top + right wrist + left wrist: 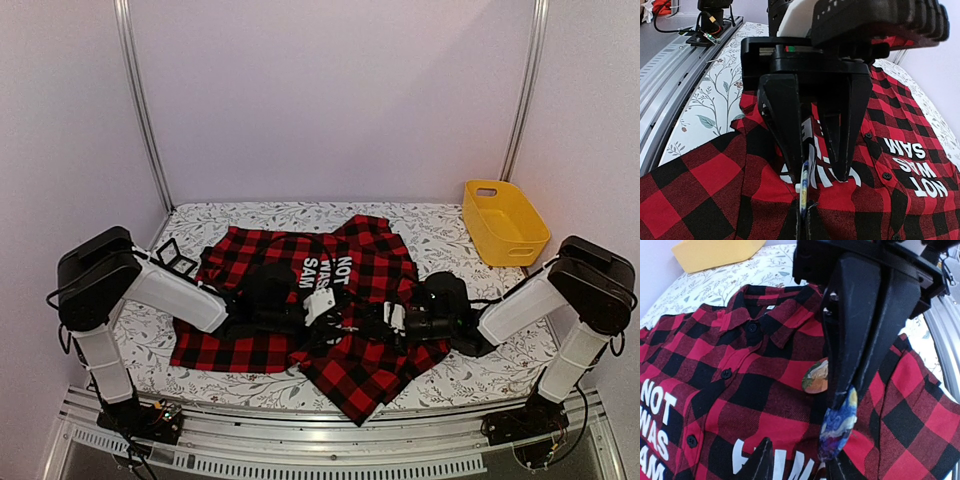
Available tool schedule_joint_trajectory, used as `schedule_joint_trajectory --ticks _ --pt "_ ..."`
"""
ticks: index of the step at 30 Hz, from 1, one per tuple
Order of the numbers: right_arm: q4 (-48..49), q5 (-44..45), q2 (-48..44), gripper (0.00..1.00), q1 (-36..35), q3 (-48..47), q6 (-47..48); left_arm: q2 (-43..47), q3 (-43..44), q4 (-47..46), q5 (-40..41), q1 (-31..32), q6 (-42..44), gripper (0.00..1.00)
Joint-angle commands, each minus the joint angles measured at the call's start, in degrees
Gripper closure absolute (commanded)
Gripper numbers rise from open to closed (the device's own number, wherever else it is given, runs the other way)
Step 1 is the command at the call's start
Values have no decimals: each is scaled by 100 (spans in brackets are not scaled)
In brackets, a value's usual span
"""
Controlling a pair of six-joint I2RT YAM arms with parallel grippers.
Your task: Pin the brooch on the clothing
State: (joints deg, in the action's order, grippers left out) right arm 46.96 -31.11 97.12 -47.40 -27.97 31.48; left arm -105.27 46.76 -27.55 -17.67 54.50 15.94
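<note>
The red-and-black checked clothing (250,352) lies spread on the table, white letters showing (657,412). My right gripper (807,226) is shut on the brooch (804,192), a round badge with a blue swirling painting (840,426), held on edge just above the shirt front. My left gripper (800,467) faces it with its jaws apart; one finger (785,125) stands right beside the brooch, the other (845,140) well clear. From above, both grippers meet over the shirt's middle, left (330,308) and right (388,318).
A second round badge (815,376), orange and green, sits on the shirt just behind the held one. A yellow bin (503,222) stands at the back right. A small black frame (175,258) lies by the shirt's left edge. The table has a leaf-patterned cover (440,235).
</note>
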Motion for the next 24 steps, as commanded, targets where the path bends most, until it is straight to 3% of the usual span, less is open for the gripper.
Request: schedule_joint_trajectory --ticks 1,5,13,20,24 --pt "-381 -513 -58 100 10 -161 -34 329 19 -50 33 -34 289 62" --pt "-413 -604 -53 100 42 -209 -94 512 -26 245 -209 -35 423 62" --pt "-463 -695 -40 100 99 -296 -121 472 138 494 -426 -35 407 79" --pt "-510 -746 -44 100 160 -319 -151 668 115 558 -646 -36 268 80" --pt "-545 -740 -35 100 165 -345 -158 731 129 592 -837 -33 177 91"
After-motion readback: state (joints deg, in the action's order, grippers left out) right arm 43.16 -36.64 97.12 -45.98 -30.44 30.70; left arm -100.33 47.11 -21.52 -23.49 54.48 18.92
